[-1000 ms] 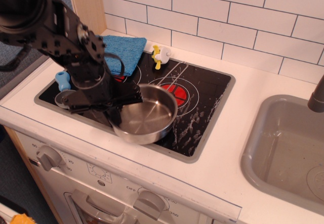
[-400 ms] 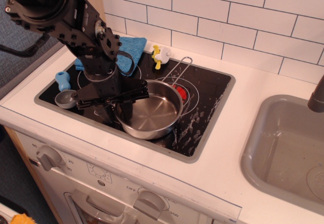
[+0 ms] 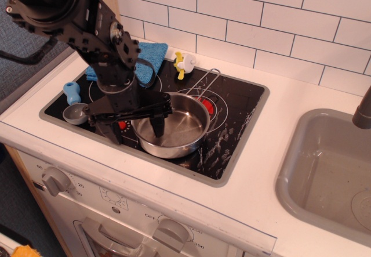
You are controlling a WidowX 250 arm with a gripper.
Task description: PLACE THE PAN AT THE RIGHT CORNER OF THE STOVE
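The pan now sits flat on the stove, near the middle of the glass and partly over the right burner, with its wire handle pointing away toward the far tiles. A second ago we saw it tilted at the near edge of the cooktop; since then it has slid a little to the right and farther in, and it has levelled out. In the last fraction of a second it has hardly shifted at all.

Our gripper has changed more than the pan has. Its fingers now stand spread, one finger reaching down inside the pan by the left wall and the other outside on the glass to the left, so the rim lies between them and no squeeze shows. We judge this to be a let-go, or a change of hold.

The pan is not yet in the right corner: bare black glass, scuffed white, lies between it and the right rim. We think another shove or carry to the right is needed.

Farther left lie the grey scoop with its blue handle, the blue cloth at the far left corner, and a small yellow and white toy at the far edge. The sink is well apart on the right.
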